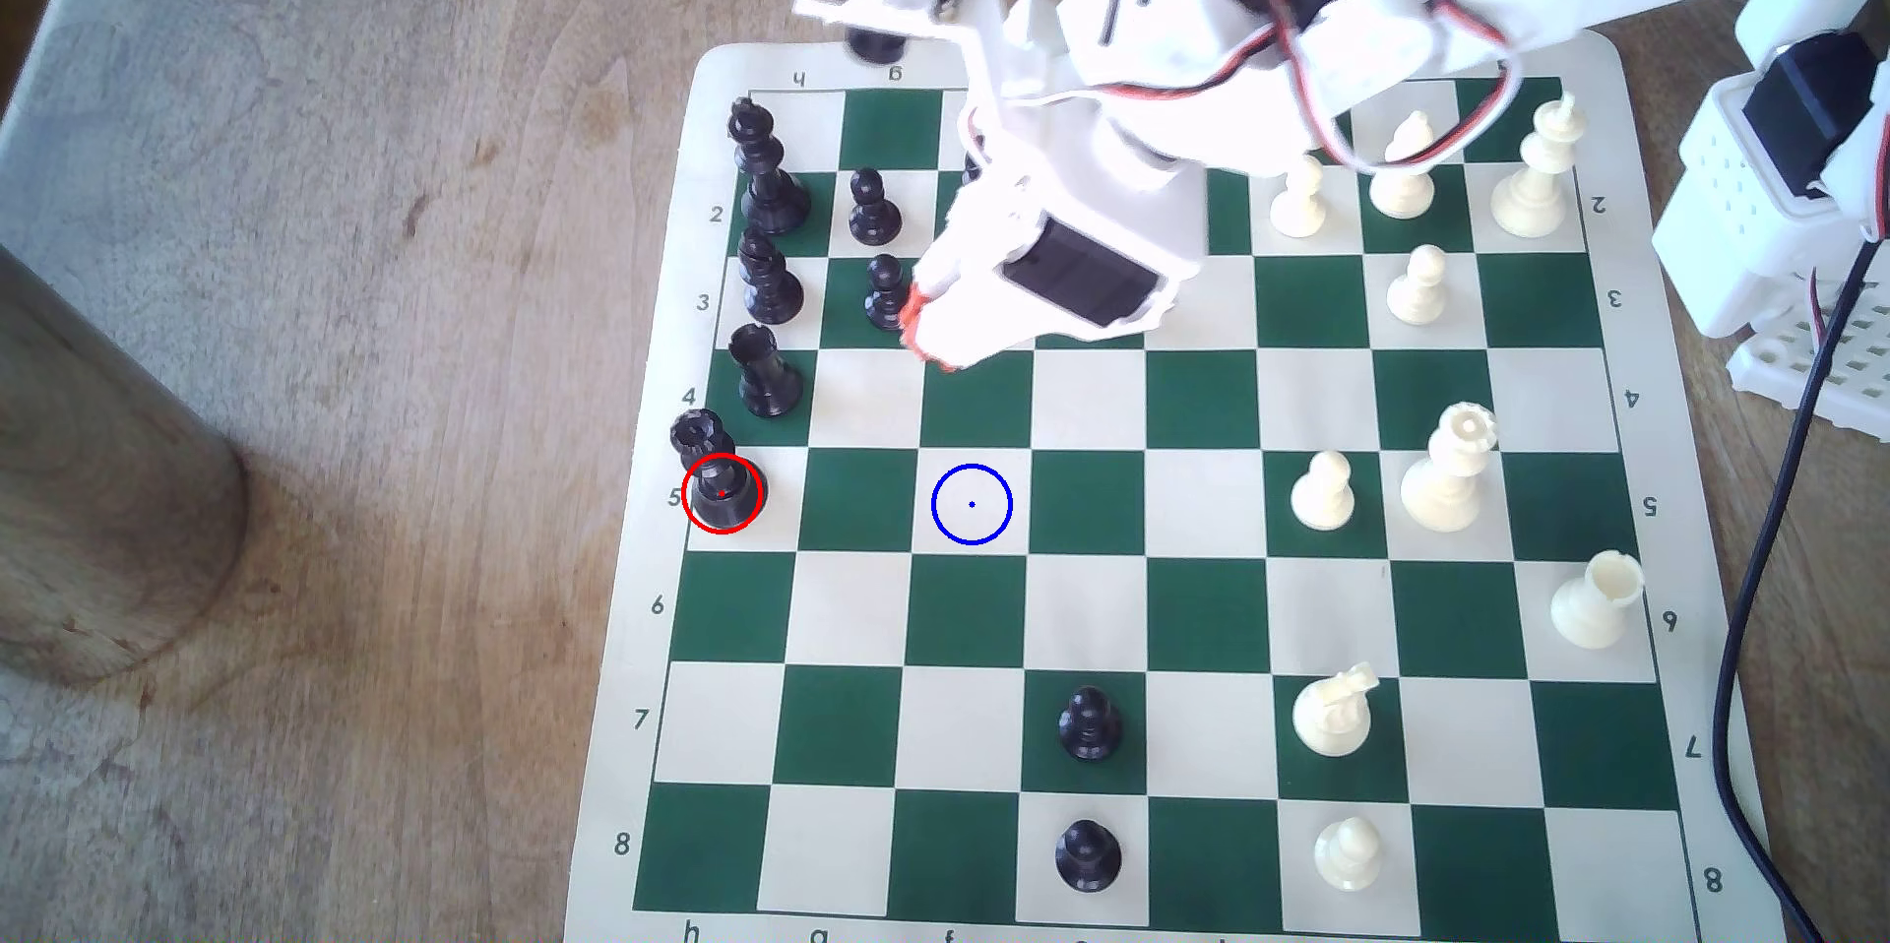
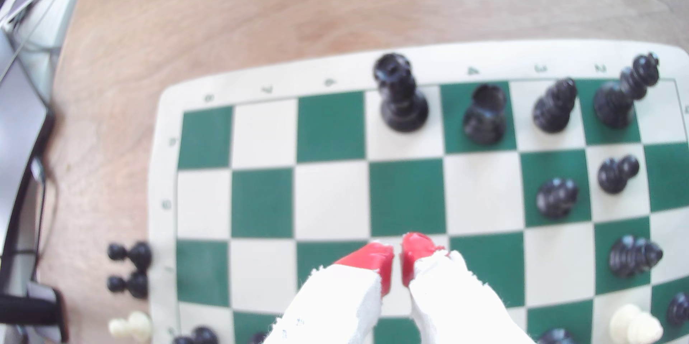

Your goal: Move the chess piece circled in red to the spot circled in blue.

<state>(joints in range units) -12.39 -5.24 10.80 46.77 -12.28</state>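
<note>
Black queen (image 1: 719,483) stands upright inside the red ring on the cream edge square of row 5, at nine o'clock on the chessboard (image 1: 1145,514). Blue-ringed square (image 1: 972,504) lies two squares toward three o'clock in the same row, bare. At its twelve o'clock hangs the tool (image 2: 397,260), red fingertips (image 2: 373,260) pinched nearly together, grasping nothing. Black rook (image 1: 765,374) stands just beside the queen.

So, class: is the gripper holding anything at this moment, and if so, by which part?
Nothing is held. The gripper has its red tips nearly together with nothing between them, over the board, apart from the black queen on its red-ringed square.
</note>
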